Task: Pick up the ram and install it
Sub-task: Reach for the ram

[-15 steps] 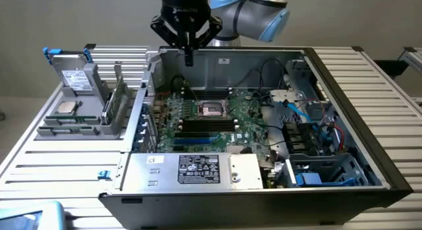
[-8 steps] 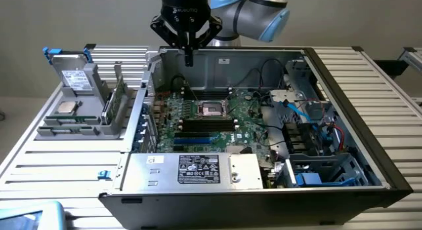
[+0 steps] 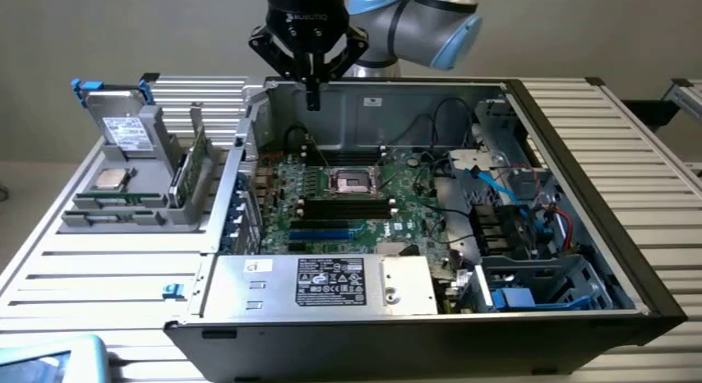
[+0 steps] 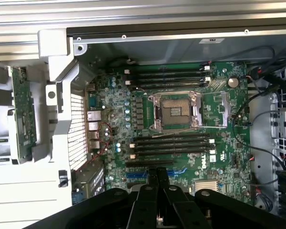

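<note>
Black two-finger gripper (image 3: 314, 95) hangs over the open dark metal PC case (image 3: 439, 350), fingers pinched together, nothing held. The ram, a long narrow green circuit-board stick (image 3: 193, 171), stands on edge in the grey plastic parts rack (image 3: 110, 219) outside the case, likely so its top edge can be pinched. Black memory slots (image 4: 171, 143) look empty.

An open computer case (image 3: 417, 112) lies on a slatted table (image 3: 614, 136). Inside are a green motherboard (image 3: 406, 182) with its CPU socket (image 3: 353, 182) and a silver power supply (image 3: 318, 280). Beside it, a grey holder (image 3: 110, 217) carries a hard drive (image 3: 124, 132).
</note>
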Robot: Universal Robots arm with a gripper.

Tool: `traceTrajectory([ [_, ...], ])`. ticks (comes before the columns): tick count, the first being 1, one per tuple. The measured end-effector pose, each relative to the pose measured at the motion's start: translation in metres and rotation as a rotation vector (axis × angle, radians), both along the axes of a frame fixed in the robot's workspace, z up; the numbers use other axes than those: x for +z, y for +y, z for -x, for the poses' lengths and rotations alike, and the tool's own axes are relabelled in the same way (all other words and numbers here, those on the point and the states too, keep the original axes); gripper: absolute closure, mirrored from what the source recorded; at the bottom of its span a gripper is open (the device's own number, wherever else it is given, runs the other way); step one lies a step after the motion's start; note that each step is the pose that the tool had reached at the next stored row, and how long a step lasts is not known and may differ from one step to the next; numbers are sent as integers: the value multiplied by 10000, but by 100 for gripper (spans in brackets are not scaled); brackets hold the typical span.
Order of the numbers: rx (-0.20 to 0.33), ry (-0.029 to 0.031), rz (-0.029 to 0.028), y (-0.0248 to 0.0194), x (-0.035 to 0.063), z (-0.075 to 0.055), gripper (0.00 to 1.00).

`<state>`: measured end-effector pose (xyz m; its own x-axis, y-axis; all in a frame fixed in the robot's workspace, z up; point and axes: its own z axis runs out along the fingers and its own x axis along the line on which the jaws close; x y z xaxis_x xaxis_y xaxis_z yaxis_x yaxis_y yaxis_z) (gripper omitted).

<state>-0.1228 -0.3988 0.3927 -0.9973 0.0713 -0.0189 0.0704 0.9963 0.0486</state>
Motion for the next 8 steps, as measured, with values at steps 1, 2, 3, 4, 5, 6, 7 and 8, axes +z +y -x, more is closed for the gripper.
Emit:
traceTrajectory([
  [1,1,0,0,0,0,15,89],
  [2,2,-1,-1,0,-1,38,89],
  [3,2,-1,-1,1,-1,65,89],
  [4,1,0,-1,1,0,102,89],
  [5,1,0,-1,3,-1,146,89],
  [6,2,-1,-2,5,-1,192,89],
  [7,2,-1,-2,6,-1,239,89],
  [8,1,-1,-2,6,-1,284,89],
])
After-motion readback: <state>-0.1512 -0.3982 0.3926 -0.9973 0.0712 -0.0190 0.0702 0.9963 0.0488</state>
